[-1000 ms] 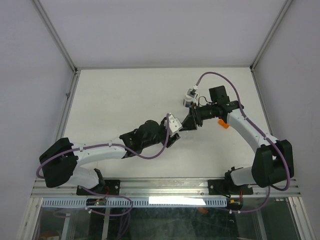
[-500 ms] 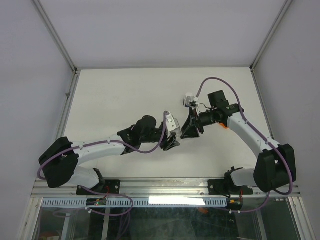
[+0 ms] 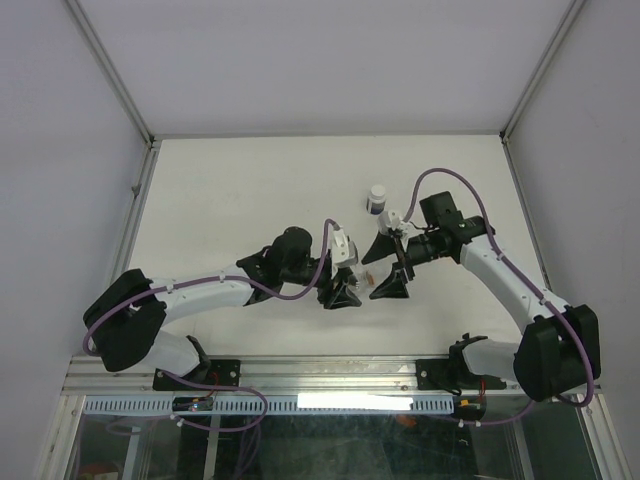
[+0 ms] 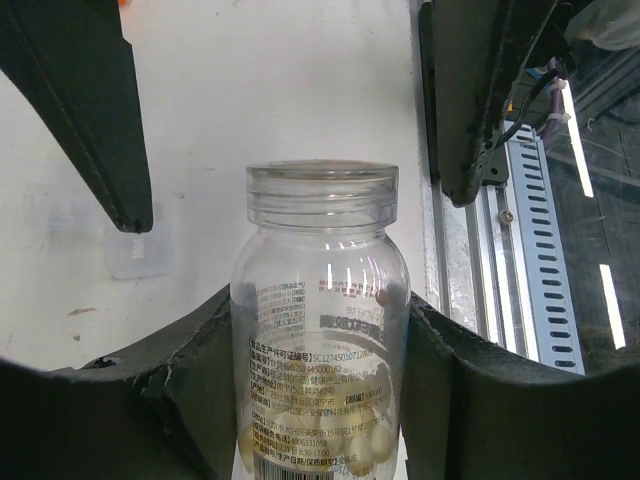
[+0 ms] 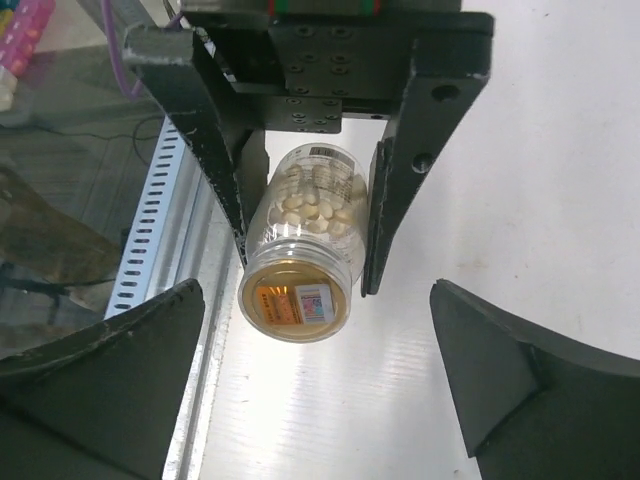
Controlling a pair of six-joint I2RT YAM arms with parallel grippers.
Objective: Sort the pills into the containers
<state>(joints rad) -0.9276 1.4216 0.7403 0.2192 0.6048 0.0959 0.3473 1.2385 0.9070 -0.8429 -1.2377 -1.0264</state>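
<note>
A clear pill bottle [image 4: 320,330] with a printed label is clamped between the fingers of my left gripper [image 4: 320,300]. Pale pills [image 4: 350,440] lie in its lower end. In the right wrist view the bottle [image 5: 297,300] points its mouth at the camera, with pills [image 5: 310,212] behind it and my left gripper [image 5: 305,272] shut on its sides. My right gripper [image 5: 318,300] faces it, open wide and touching nothing. In the top view my left gripper [image 3: 345,282] and my right gripper [image 3: 386,266] meet mid-table. A small flat transparent box [image 4: 135,250] lies on the table beyond the bottle. The vial stands on the table behind my right gripper.
A small white-topped bottle [image 3: 376,198] stands on the table behind my right gripper. A tiny orange-tinted thing [image 3: 368,281] lies between the two grippers. The slotted metal rail [image 4: 535,240] runs along the table's near edge, away from both grippers.
Both grippers have moved toward the near edge of the table. My right gripper's jaws have opened wide. The left still holds the bottle.
</note>
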